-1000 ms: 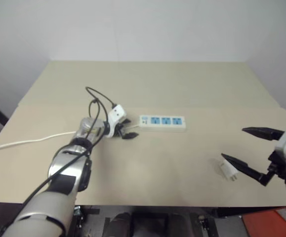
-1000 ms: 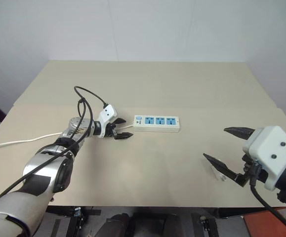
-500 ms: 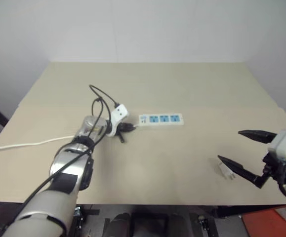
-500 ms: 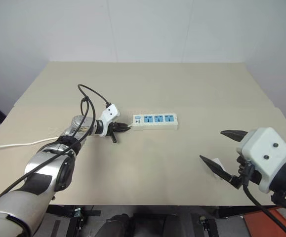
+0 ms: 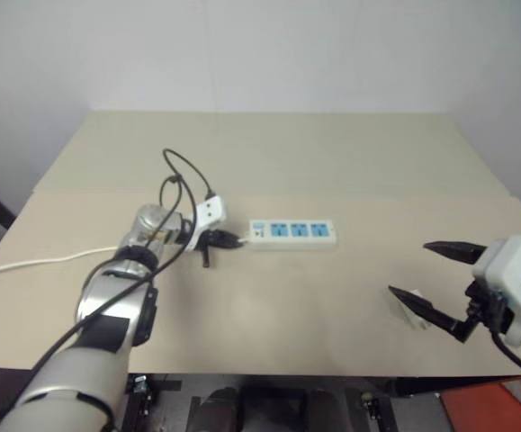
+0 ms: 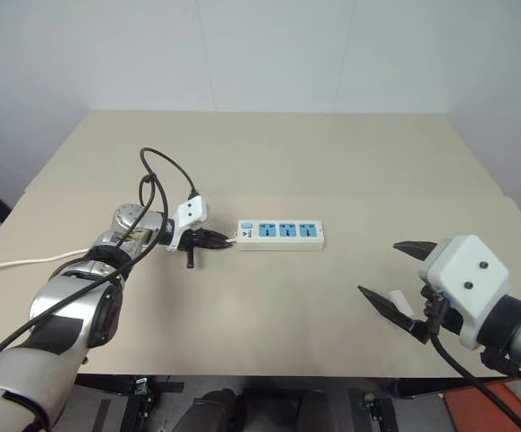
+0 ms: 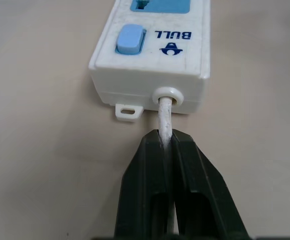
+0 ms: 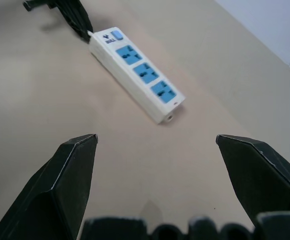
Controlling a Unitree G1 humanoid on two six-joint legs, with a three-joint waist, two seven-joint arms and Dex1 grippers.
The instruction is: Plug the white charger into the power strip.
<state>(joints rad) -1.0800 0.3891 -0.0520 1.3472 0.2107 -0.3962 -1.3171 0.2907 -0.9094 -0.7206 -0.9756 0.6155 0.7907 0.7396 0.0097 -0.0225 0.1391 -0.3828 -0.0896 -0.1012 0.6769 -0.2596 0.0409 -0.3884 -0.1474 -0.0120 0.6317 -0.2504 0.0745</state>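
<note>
Charger (image 5: 412, 309) lies on the table, just beside the right gripper's (image 5: 433, 279) lower finger, jaws spread wide and empty. Strip (image 6: 280, 233) sits well apart toward the left gripper (image 7: 168, 150), which pinches the cord (image 7: 165, 117) right at the strip's end. Keep that pinch steady; lower your right jaws squarely around the charger.

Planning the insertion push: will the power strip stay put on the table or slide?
The power strip looks like light plastic lying flat on the smooth table, so it probably slides. Its cord is thin and likely flexible; the left gripper, shut on it, may restrain it only loosely.
</note>
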